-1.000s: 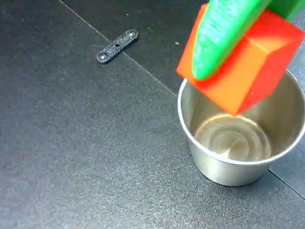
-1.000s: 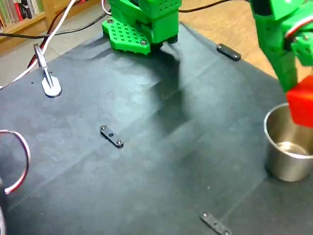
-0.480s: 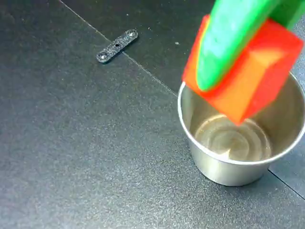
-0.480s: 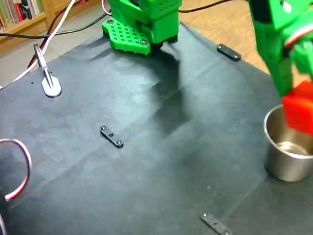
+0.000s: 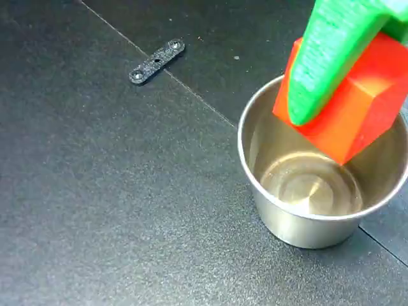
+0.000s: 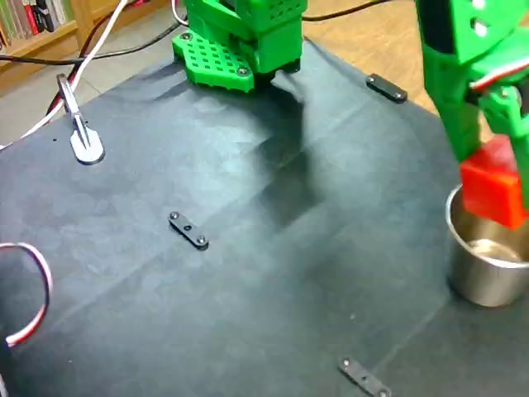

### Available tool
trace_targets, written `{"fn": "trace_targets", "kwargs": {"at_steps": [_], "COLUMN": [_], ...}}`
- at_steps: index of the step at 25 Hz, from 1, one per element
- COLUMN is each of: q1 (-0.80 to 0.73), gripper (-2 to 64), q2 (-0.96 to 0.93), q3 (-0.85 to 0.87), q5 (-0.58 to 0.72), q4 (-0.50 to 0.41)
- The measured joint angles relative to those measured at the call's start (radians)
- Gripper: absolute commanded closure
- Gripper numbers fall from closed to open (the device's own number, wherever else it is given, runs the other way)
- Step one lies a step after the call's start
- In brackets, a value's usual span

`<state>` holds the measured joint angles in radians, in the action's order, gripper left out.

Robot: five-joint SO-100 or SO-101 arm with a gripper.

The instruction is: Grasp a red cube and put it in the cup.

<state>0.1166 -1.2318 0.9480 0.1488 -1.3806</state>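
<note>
Above the open mouth of the cup [image 5: 306,223], the red cube [image 5: 357,102] hangs tilted, one lower corner dipping below the rim line as the close fixed view shows it, with nothing of it touching the shiny bottom. A green finger [image 5: 325,64] lies flat across the cube's near face, and the gripper [image 6: 488,153] is clamped on the cube; the second finger is hidden behind the block in the close view and only partly seen in the wider one. The cup stands upright on the black mat [image 5: 95,191], its inside reflecting light, a thin seam in the mat running diagonally just behind it.

From the wider fixed view, the cube [image 6: 493,188] sits over the left part of the cup [image 6: 483,273] near the right edge of the picture, below the green arm [image 6: 450,74]. The arm's green base [image 6: 240,41] stands at the far edge of the mat, well apart from the cup. A small black bracket with two holes [image 6: 188,230] lies near the middle of the mat, another [image 6: 364,378] near the front edge, and a third [image 6: 386,88] at the far right edge. A white clip [image 6: 85,145] rests at the left.
</note>
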Motion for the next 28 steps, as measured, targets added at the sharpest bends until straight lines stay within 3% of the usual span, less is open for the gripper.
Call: {"fn": "trace_targets", "kwargs": {"at_steps": [18, 28], "q1": [0.0, 0.0], "gripper": [60.3, 35.3], "q2": [0.0, 0.0], "q3": [0.0, 0.0], "q5": [0.0, 0.0], "q4": [0.0, -0.009]}}
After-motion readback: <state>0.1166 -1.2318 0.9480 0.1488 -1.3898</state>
